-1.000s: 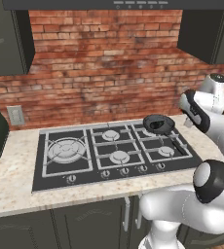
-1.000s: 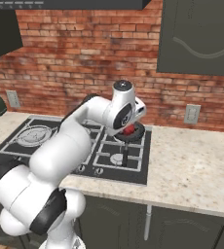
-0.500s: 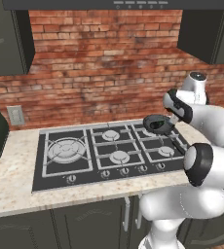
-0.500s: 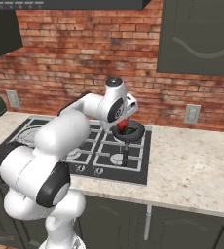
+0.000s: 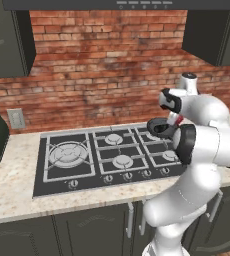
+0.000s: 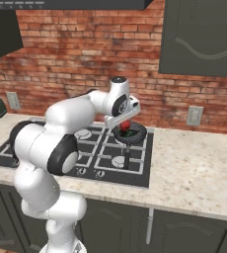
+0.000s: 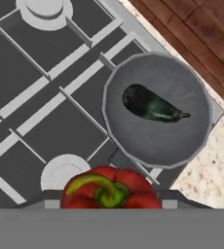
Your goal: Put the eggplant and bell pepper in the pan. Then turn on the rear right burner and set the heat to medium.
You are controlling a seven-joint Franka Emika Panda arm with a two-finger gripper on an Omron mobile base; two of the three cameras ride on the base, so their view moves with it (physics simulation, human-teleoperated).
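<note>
The hand (image 6: 127,123) is closed on the bell pepper (image 7: 111,188), held above the stove beside the pan (image 7: 158,111). The eggplant (image 7: 150,104) lies inside the pan, on the stove's (image 5: 67,175) rear right.

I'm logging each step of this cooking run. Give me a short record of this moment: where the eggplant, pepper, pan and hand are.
eggplant: lying inside the pan
pan: on the stove's rear right corner, near the brick wall
pepper: red, green stem, held in the hand, above the stove beside the pan
hand: closed on the pepper, above the stove beside the pan
stove: black, knobs along the front edge
left to do: pepper not yet in the pan
</note>
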